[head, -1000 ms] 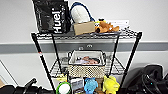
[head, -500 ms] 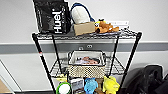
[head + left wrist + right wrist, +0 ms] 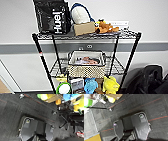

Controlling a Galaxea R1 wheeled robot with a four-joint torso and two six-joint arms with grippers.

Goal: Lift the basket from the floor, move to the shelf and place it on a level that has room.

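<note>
The basket (image 3: 86, 64) sits on the second-from-top level (image 3: 113, 68) of the shelf (image 3: 44, 61), centred between the black posts, a printed picture visible inside it. Above it stand a black bag (image 3: 52, 16) and an orange plush toy (image 3: 105, 27). Both wrist views look down on the floor (image 3: 11, 112); whether either gripper is wide or narrow cannot be told.

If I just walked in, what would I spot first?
Probably the big black bag with white letters, standing on the top tier of the black wire shelf, beside a white-and-blue plush and an orange toy. One tier down sits the woven basket with a picture inside. Below it are bright blue and yellow soft toys.
</note>
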